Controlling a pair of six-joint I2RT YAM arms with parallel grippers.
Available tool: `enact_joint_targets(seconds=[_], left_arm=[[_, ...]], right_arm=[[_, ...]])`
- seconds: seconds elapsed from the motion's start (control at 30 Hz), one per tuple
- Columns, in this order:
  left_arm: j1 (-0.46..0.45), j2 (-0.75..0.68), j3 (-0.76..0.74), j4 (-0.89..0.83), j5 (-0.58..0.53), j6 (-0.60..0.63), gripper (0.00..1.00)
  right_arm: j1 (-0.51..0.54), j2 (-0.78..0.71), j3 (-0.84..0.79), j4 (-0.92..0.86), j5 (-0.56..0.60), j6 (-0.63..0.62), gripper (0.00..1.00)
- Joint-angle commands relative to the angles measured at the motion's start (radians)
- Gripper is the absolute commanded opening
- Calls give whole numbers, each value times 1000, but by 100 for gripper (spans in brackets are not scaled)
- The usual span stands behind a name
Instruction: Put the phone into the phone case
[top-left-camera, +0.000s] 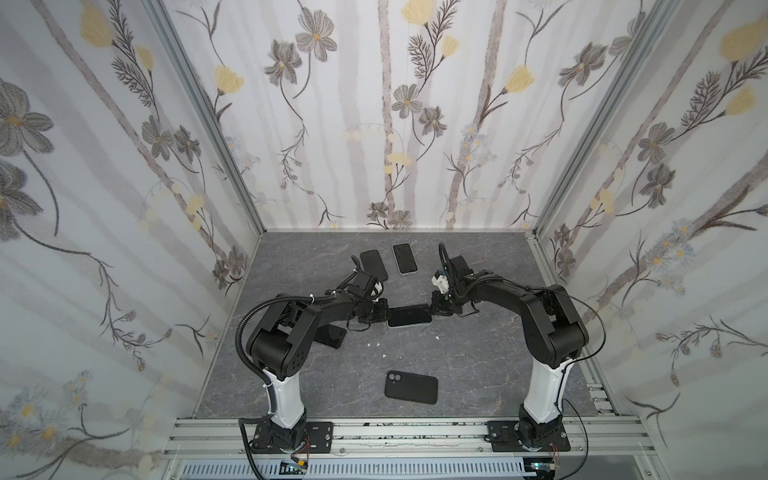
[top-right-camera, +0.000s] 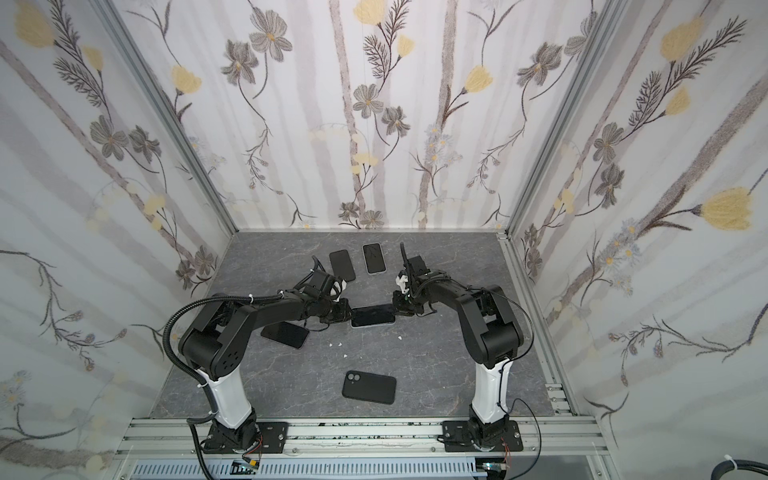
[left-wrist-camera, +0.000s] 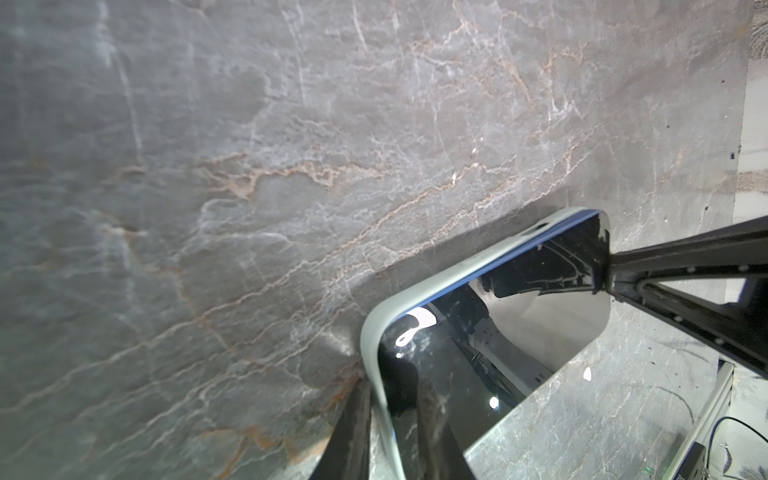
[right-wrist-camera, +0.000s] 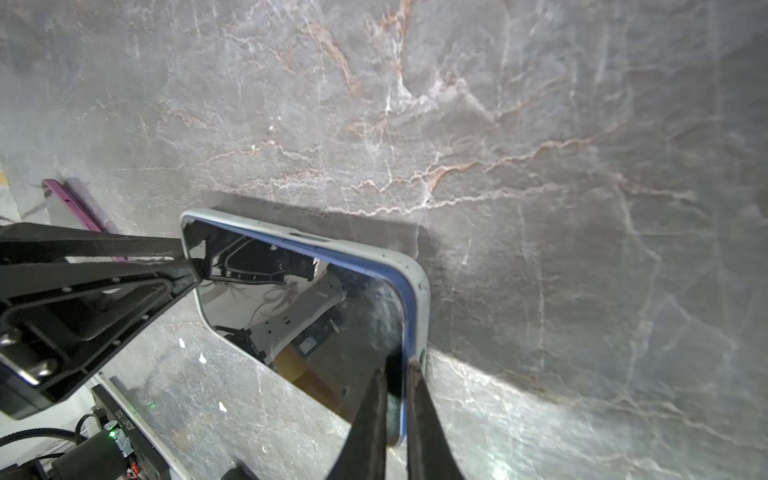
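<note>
Two grippers on one phone (top-left-camera: 409, 316), centre of both top views, flat on the counter (top-left-camera: 478, 361), glass up, its blue edge sunk in a pale phone case (left-wrist-camera: 374, 345). Held from both short ends, probably to press the last corners home. Jaws of left gripper (left-wrist-camera: 395, 428): narrow, astride the case's end wall. Jaws of right gripper (right-wrist-camera: 399, 415): all but closed at the opposite end; pinch or plain press, cannot tell. Spare phones (top-left-camera: 405, 258): three, two upper middle, one half under the left arm. Black case (top-left-camera: 411, 387): one, lower centre. White chips (top-left-camera: 384, 356): four.
</note>
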Motion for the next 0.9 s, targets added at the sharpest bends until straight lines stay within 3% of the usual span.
enact_joint_targets(seconds=[0.0, 0.2, 0.33, 0.37, 0.5, 0.67, 0.87], left_arm=[[-5, 7, -5, 6, 16, -5, 19], [-10, 1, -18, 6, 8, -8, 19], [-9, -22, -42, 5, -34, -15, 19], [-9, -28, -48, 6, -40, -18, 19], [-9, -28, -65, 11, -34, -20, 20], [-12, -30, -81, 26, -20, -27, 19], [-12, -41, -86, 27, -23, -26, 19]], right_arm=[[13, 14, -5, 16, -57, -2, 10], [14, 1, -11, 7, -29, 2, 14], [14, -57, -15, -21, 54, 7, 34], [14, -74, -17, -28, 70, 7, 35], [14, -106, -34, -44, 80, 3, 32], [19, -106, -65, -45, 81, -3, 20], [28, -92, -75, -27, 66, -2, 14]])
